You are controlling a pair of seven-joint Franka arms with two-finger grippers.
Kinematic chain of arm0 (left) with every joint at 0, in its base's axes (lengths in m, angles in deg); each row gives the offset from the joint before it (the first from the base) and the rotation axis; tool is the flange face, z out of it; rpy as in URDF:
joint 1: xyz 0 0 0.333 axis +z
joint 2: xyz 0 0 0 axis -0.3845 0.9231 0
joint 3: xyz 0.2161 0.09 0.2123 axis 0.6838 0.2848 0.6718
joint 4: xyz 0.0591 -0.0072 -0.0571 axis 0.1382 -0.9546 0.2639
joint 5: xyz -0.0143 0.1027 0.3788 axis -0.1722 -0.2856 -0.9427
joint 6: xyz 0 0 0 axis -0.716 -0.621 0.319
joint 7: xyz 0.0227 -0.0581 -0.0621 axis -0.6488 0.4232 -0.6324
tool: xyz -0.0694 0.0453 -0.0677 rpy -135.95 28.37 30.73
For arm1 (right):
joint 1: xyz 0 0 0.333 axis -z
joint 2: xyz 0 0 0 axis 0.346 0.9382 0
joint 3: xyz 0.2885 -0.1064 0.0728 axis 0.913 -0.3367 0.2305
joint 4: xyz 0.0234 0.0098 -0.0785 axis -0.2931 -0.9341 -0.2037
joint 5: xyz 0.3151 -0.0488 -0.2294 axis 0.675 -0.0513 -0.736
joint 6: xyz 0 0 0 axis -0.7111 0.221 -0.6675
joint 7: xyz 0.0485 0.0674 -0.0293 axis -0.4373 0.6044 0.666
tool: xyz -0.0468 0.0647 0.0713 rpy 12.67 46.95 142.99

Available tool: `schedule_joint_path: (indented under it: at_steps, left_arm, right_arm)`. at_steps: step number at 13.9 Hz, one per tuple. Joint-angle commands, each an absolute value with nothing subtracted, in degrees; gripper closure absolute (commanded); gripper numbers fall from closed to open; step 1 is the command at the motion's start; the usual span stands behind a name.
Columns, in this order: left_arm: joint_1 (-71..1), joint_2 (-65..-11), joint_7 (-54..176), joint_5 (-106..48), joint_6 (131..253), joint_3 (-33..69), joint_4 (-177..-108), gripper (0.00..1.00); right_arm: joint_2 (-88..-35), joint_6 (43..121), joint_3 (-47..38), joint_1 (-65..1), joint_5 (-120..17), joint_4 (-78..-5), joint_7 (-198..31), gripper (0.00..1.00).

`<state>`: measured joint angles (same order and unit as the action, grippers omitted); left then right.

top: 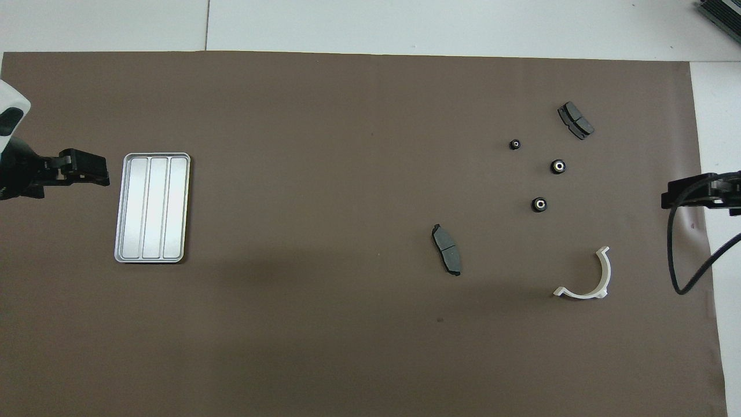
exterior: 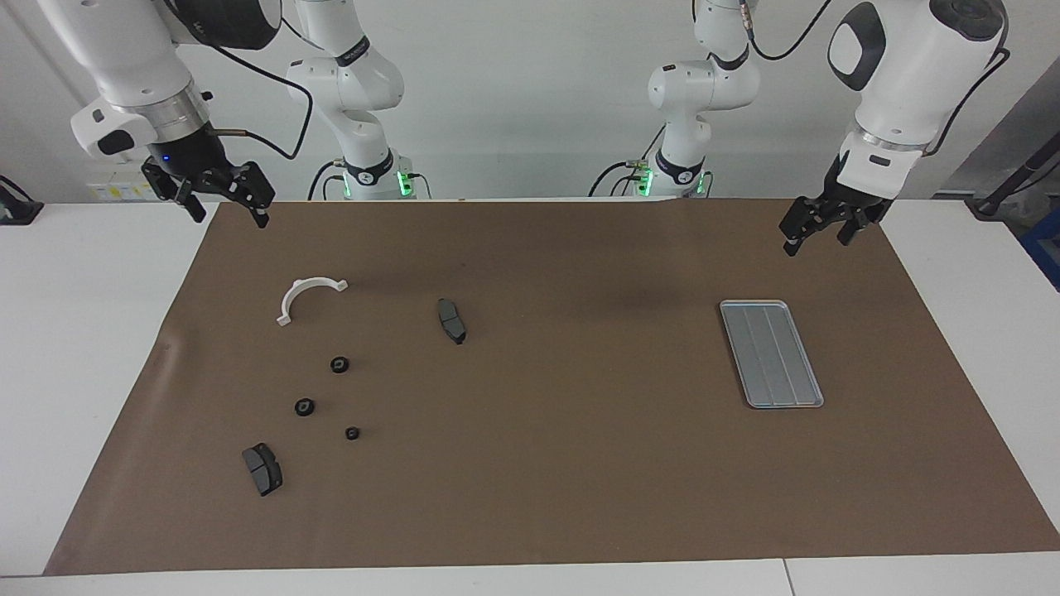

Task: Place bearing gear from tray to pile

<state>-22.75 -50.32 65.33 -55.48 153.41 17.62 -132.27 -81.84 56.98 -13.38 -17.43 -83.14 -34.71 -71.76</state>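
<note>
- On the bench, a brown mat (exterior: 546, 463) covers most of the top; white bench surface (exterior: 74, 331) shows past the mat's ends.
- Tray (exterior: 771, 353): flat, silver-grey, ridged lengthwise, lying on the mat toward the left arm's end, about midway between the mat's two long edges. Nothing in it.
- Pile: three small black ring gears lying loose on the mat toward the right arm's end, each apart from the others. One gear (exterior: 339, 364) is nearest the robots; a second gear (exterior: 305, 407) lies farther out and closer to the mat's end; the smallest gear (exterior: 352, 433) lies farthest from the robots.
- White half-ring bracket (exterior: 310, 297): on the mat, nearer to the robots than the gears.
- Dark grey brake pad (exterior: 451, 320): toward the mat's middle, well apart from the gears.
- Second brake pad (exterior: 262, 469): farther from the robots than all three gears, near the smallest one.
- Left gripper (exterior: 816, 232): in the air over the mat at the left arm's end, about midway between its long edges; jaws released, nothing between them. Apart from the tray.
- Right gripper (exterior: 224, 204): raised over the mat at the right arm's end, about midway between its long edges; jaws spread wide, nothing held.
</note>
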Motion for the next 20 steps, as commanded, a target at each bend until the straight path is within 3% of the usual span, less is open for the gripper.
schedule_joint_path:
  at_steps: [1, 20]
  left_arm:
    - [-22.08, -51.92, 66.64, -55.74, 155.13, 17.45, -134.19, 0.0]
    - [-21.47, -48.14, 70.33, -54.07, 153.37, 17.36, -129.71, 0.0]
  right_arm:
    - [-82.48, 56.13, -12.7, -16.82, -84.01, -35.55, -72.86, 0.0]
    - [-83.0, 54.1, -12.61, -17.96, -84.27, -36.25, -73.04, 0.0]
